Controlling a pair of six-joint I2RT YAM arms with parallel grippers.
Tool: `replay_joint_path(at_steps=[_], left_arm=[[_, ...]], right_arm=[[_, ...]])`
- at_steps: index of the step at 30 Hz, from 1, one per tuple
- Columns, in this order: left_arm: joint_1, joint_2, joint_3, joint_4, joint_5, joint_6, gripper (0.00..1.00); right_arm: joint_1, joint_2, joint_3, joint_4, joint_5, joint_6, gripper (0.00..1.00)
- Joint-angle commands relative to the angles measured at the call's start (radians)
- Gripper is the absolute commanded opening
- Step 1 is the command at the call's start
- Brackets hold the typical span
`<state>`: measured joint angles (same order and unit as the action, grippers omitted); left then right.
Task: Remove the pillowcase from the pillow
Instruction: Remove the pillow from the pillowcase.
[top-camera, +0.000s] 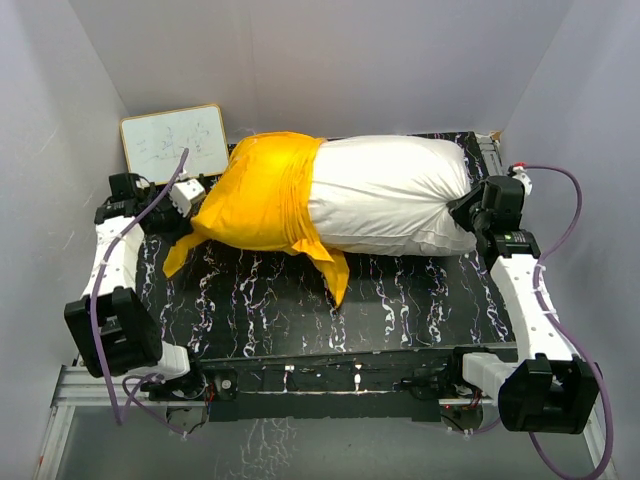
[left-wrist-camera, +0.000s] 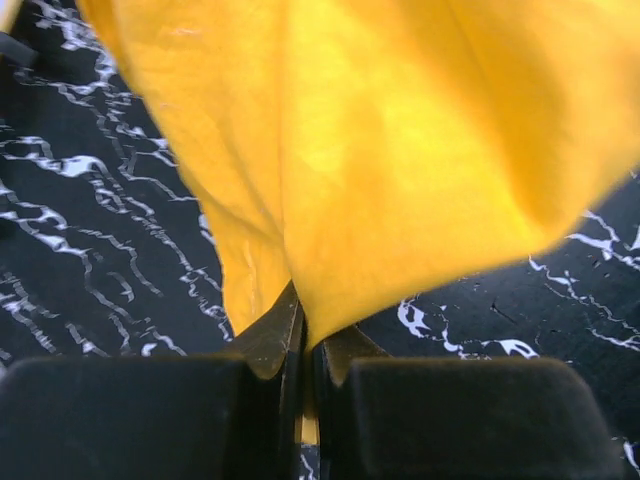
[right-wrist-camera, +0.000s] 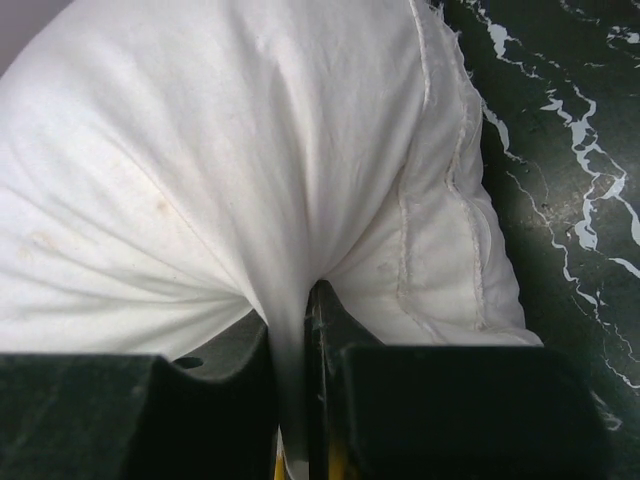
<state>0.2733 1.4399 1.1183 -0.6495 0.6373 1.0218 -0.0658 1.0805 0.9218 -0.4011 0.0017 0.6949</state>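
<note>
Currently mid-strip: the pillow (top-camera: 385, 195) lay lengthwise, left to right, across the far half of the table (top-camera: 400, 300), its right portion already bare and white. The pillowcase (top-camera: 262, 190) was bunched over the left end only, with a loose yellow flap trailing toward the near side around mid-table. Left gripper (left-wrist-camera: 303, 328): jaws pressed together, pinching a fold of the yellow fabric at the pillow's left end. Right gripper (right-wrist-camera: 300, 305): jaws also pressed together, pinching a tuck of white pillow cloth at the right end, close to the seam. Judgement: step in hand is the pull-off, roughly half done. Next move likely calls for the right arm to anchor the pillow while the left draws the case further left and clear; room on that side looked tight, so a re-grip may be needed. Writing: a whiteboard (top-camera: 175, 142) at far left carried faint marks, not legible. No print or lettering showed on the visible yellow fabric.
</note>
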Motion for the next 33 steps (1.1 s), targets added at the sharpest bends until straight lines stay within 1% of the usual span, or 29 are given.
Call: replay_joint_path(at_steps=[1, 4, 7, 9, 14, 16, 19, 21, 23, 25, 28, 31, 33], left_arm=[[0.035, -0.103, 0.141, -0.032, -0.044, -0.126, 0.00], [0.039, -0.082, 0.279, 0.029, -0.157, -0.258, 0.00], [0.046, -0.049, 0.416, 0.047, -0.224, -0.364, 0.00], [0.052, -0.045, 0.466, 0.063, -0.256, -0.423, 0.00], [0.083, -0.032, 0.551, 0.106, -0.264, -0.519, 0.00], [0.083, 0.001, 0.616, 0.085, -0.260, -0.544, 0.00], [0.087, 0.036, 0.703, 0.062, -0.327, -0.544, 0.00], [0.102, 0.026, 0.697, 0.090, -0.386, -0.509, 0.00], [0.140, 0.012, 0.668, 0.131, -0.408, -0.480, 0.00], [0.215, 0.011, 0.650, 0.152, -0.371, -0.487, 0.00], [0.333, 0.049, 0.648, 0.129, -0.240, -0.565, 0.00], [0.346, 0.084, 0.635, 0.072, -0.182, -0.599, 0.00], [0.346, 0.078, 0.603, 0.069, -0.151, -0.606, 0.00]], right_arm=[[-0.049, -0.034, 0.096, 0.102, 0.179, 0.035, 0.08], [-0.082, -0.038, 0.105, 0.074, 0.203, 0.028, 0.08], [-0.098, -0.037, 0.107, 0.056, 0.221, 0.022, 0.08], [-0.107, -0.031, 0.109, 0.053, 0.196, 0.032, 0.08], [-0.153, -0.019, 0.094, 0.062, 0.150, 0.074, 0.08], [-0.184, -0.007, 0.088, 0.065, 0.129, 0.093, 0.09], [-0.200, 0.011, 0.112, 0.064, 0.135, 0.095, 0.08], [-0.207, 0.029, 0.141, 0.059, 0.148, 0.091, 0.08], [-0.216, 0.042, 0.167, 0.058, 0.153, 0.092, 0.08], [-0.222, 0.054, 0.185, 0.055, 0.157, 0.091, 0.09], [-0.235, 0.054, 0.183, 0.056, 0.151, 0.106, 0.08], [-0.239, 0.043, 0.164, 0.054, 0.146, 0.109, 0.08], [-0.238, 0.032, 0.150, 0.052, 0.158, 0.103, 0.08]])
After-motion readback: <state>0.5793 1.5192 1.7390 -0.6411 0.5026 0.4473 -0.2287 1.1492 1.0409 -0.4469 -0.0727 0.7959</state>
